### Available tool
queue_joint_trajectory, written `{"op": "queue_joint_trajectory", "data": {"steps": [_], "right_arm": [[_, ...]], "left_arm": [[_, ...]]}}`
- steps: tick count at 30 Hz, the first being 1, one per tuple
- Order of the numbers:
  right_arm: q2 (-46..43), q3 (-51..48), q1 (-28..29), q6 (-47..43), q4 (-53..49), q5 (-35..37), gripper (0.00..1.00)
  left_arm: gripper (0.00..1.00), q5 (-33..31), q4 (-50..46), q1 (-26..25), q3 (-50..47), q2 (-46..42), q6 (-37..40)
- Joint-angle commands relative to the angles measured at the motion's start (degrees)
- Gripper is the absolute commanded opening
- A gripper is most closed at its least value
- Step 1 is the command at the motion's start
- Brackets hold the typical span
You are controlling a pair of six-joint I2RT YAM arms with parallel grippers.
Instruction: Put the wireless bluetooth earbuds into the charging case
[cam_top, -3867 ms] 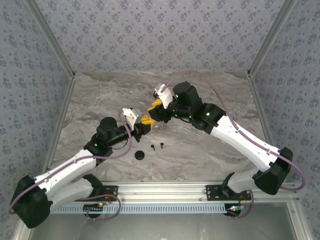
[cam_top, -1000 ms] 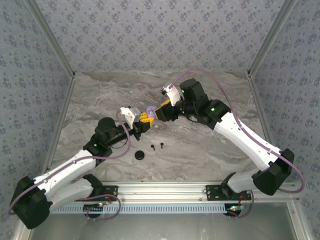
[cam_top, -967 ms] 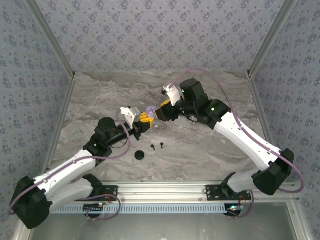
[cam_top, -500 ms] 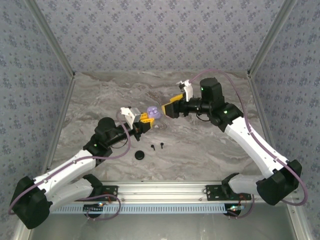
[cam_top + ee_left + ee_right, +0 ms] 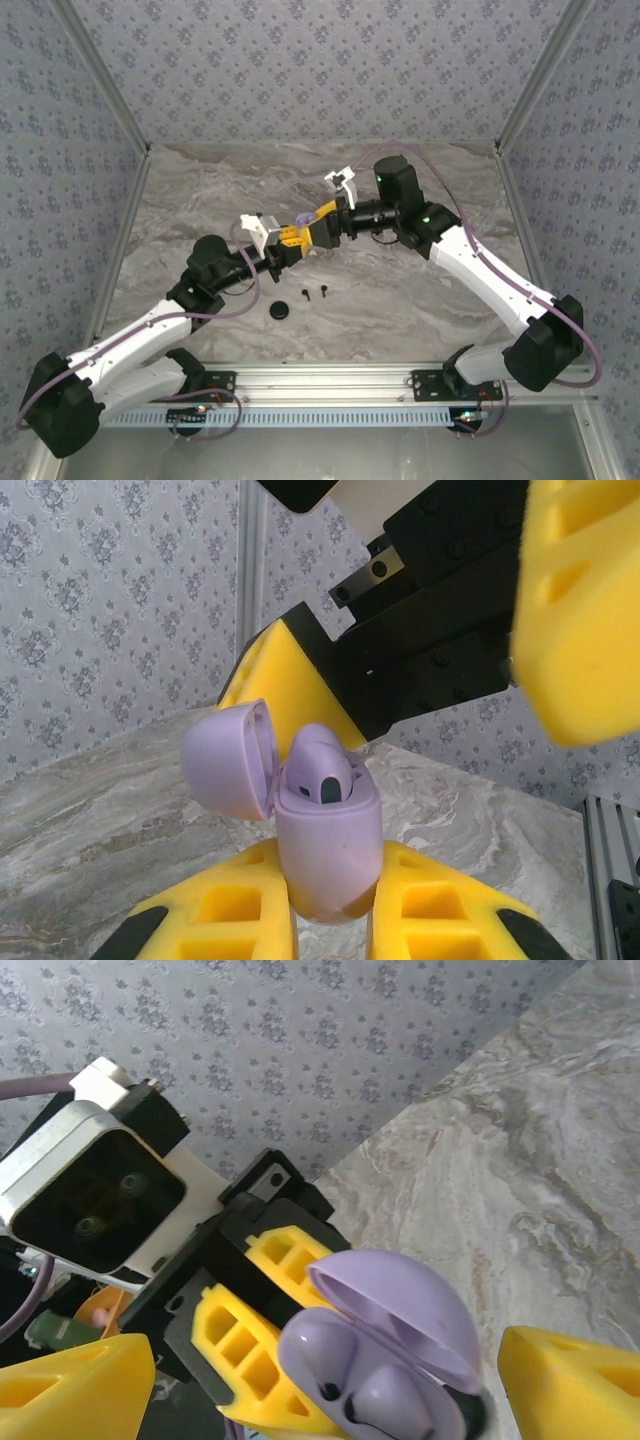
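A lilac earbud (image 5: 322, 770) sits in the open charging case (image 5: 330, 855), clenched by the left gripper (image 5: 333, 905) above the counter's (image 5: 200, 200) middle; the right gripper (image 5: 320, 1390) gapes wide, released, either side of it.

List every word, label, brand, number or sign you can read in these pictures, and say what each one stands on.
No readable text anywhere.
The lilac charging case is plain; the white camera housing carries no legible label; the wallpaper has only a floral pattern.
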Motion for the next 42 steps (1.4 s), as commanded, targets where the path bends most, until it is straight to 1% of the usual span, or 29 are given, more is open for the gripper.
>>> {"op": "queue_joint_trajectory", "data": {"steps": [1,9,18,20,24,29,30,31,34,36,39,42], "right_arm": [[-0.69,3.01,0.46,-0.25,-0.07,-3.18,0.91],[-3.27,2.40,0.37,-1.71,0.06,-3.20,0.90],[-5.09,0.63,0.29,-3.29,-2.29,-0.28,0.90],[-5.00,1.23,0.28,-4.66,-4.61,2.38,0.90],[-5.93,2.82,-0.39,-8.16,-9.57,9.85,0.90],[-11.44,0.12,-2.48,-9.27,-7.13,19.08,0.93],[-12.95,-0.78,-3.01,-9.62,-6.41,21.18,0.95],[-14.47,-2.05,-3.64,-9.74,-5.42,22.86,1.00],[-19.08,-7.09,-5.26,-8.99,-1.14,27.36,1.00],[-21.55,-9.79,-6.26,-8.16,0.86,29.86,1.00],[-24.36,-13.00,-7.55,-5.18,3.44,32.69,1.00],[-25.80,-16.09,-8.89,-0.55,5.57,33.28,1.00]], "left_arm": [[0.00,1.15,2.53,-0.36,2.31,-0.20,-0.72],[0.00,0.43,0.96,-0.35,2.31,-0.09,-0.13],[0.00,-0.55,0.50,-0.32,2.23,0.04,0.41],[0.00,-0.53,0.52,-0.35,2.31,0.07,0.39],[0.00,-1.32,-0.85,-0.37,2.64,0.05,0.40],[0.00,-5.15,-4.91,-0.33,2.50,0.81,1.07],[0.00,-6.88,-5.72,-0.33,2.27,1.39,1.24],[0.00,-9.01,-6.57,-0.24,2.07,2.29,1.07],[0.00,-14.02,-9.63,1.14,2.86,6.55,-1.66],[0.00,-13.54,-11.37,3.72,3.93,10.40,-5.27],[0.00,-10.62,-11.43,7.86,5.17,16.80,-10.56],[0.00,-7.85,-12.28,11.00,7.49,23.54,-13.84]]}}
